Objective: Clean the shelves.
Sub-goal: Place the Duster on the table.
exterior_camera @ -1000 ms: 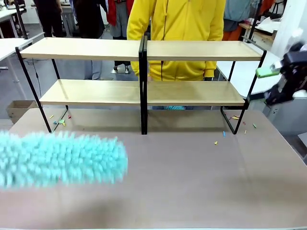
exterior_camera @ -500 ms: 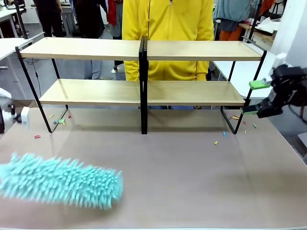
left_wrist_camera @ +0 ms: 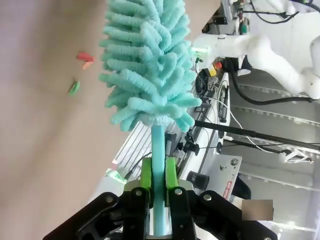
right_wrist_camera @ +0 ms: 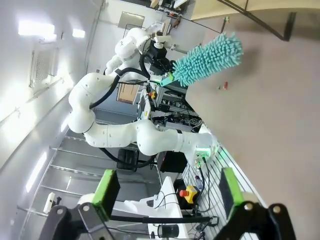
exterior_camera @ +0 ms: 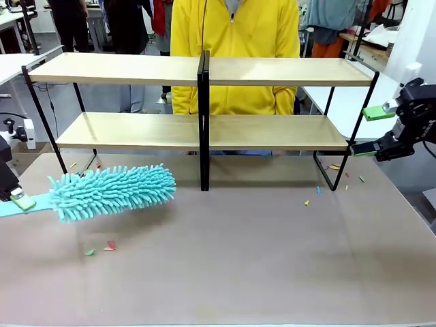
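the left end effector is black, with two bright green pads on its fingers and silver screw heads along the knuckles. the right end effector has the same black linkage with green pads, standing out against the grey-brown counter. the left arm, seen from the right wrist, is glossy white with rounded joints and a black cable looping off it. beyond the counter, the person wears a yellow zipped top with long sleeves

Duster handle — cut off left
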Motion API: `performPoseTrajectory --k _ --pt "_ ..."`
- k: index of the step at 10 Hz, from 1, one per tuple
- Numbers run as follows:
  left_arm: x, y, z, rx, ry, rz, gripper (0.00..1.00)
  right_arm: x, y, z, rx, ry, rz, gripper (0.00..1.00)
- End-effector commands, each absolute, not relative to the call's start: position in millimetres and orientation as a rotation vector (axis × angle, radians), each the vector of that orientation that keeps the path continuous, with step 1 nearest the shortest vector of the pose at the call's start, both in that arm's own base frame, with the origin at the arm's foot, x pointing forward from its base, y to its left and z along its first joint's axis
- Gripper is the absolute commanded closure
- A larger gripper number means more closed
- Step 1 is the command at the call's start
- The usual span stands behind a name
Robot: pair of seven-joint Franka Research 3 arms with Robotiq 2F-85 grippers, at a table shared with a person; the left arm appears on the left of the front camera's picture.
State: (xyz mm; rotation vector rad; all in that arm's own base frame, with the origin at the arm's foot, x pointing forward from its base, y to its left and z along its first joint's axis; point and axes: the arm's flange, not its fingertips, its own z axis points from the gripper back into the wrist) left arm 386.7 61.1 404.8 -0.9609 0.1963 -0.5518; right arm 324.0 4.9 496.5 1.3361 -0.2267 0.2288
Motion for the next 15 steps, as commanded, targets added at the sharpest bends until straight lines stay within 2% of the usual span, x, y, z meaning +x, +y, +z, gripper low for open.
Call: performPoseTrajectory --k 1,2,3,4,5,7,8,9,12,13,14,15 --pt "381.8 53.2 403.3 -0.945 0.238 -0.537 0.88 325.1 8.8 495.0 1.364 -0.243 0.233 0.0" --pt "384.3 51.3 401.3 -0.92 0.22 -0.538 0.88 325.1 8.8 495.0 1.364 -0.243 0.233 0.0" --pt "385.2 51.7 403.6 -0.891 0.222 -0.532 0.45 325.1 8.8 495.0 1.364 -0.243 0.233 0.0" --pt "388.3 54.2 408.4 -0.829 0.229 -0.525 0.3 325.1 8.8 495.0 1.364 -0.243 0.233 0.0" --pt "389.7 60.1 416.0 -0.734 0.18 -0.515 0.0 325.1 8.8 495.0 1.364 -0.243 0.233 0.0" --pt "385.9 89.3 454.7 -0.599 -0.149 -0.411 0.0 325.1 8.8 495.0 1.364 -0.243 0.233 0.0" --pt "382.9 108.2 475.5 -0.568 -0.324 -0.334 0.06 325.1 8.8 495.0 1.364 -0.243 0.233 0.0" --pt "374.5 125.4 490.0 -0.599 -0.446 -0.273 0.0 325.1 8.8 495.0 1.364 -0.243 0.233 0.0" --pt "323.3 119.0 515.0 -0.993 -0.529 -0.223 0.0 325.1 8.8 495.0 1.364 -0.243 0.233 0.0" --pt "306.4 116.9 521.4 -1.242 -0.539 -0.264 0.0 325.1 8.8 495.0 1.364 -0.243 0.233 0.0" --pt "298.2 115.4 520.2 -1.592 -0.497 -0.319 0.0 325.1 8.8 495.0 1.364 -0.243 0.233 0.0" --pt "307.6 113.3 515.4 -1.715 -0.463 -0.281 0.0 325.1 8.8 495.0 1.364 -0.243 0.233 0.0"
